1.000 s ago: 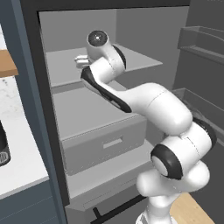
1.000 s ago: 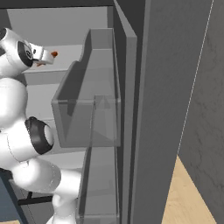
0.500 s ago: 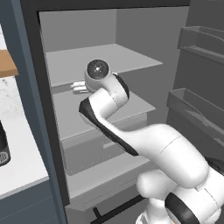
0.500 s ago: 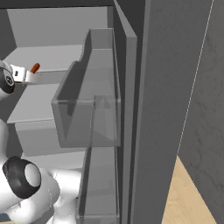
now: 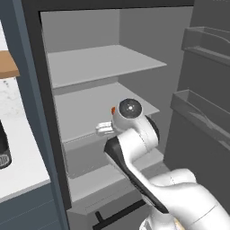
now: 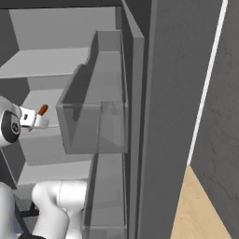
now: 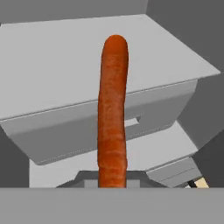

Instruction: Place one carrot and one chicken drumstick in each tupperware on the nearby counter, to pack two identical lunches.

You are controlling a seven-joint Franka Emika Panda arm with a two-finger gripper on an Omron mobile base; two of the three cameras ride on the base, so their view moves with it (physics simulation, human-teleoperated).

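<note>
**Carrot in hand at open fridge, tubs not yet reached**

Open grey fridge interior w/ bare flat shelves (image 5: 101,63) and a pale grey drawer w/ a slot handle (image 7: 118,124) below; grey door bins (image 6: 95,107) on the swung-open door at right. A strip of white surface (image 5: 20,166) over dark blue-grey cabinet fronts sits at far left of the left base view, outside the fridge.

The gripper (image 6: 36,120) is clamped on the long orange tapered carrot (image 7: 113,109), held by one end; the rest sticks out well past the fingertips, over the drawer front in the hand view. In the right base view the carrot's tip pokes up at a slant just beyond the white hand.

Step in hand, as I read it: carry the carrot out of the fridge & over to a tub on the surface. To do it well:
- Back out straight before turning; the free end is long and could clip a shelf edge or door bin.
- Keep grip firm; a hold at one end lets the carrot pivot.
- Lower it flat into the tub before release, not drop end-first.

Tubs & drumsticks aren't visible here.

Labels/writing: none readable on fridge, carrot or arm.
</note>
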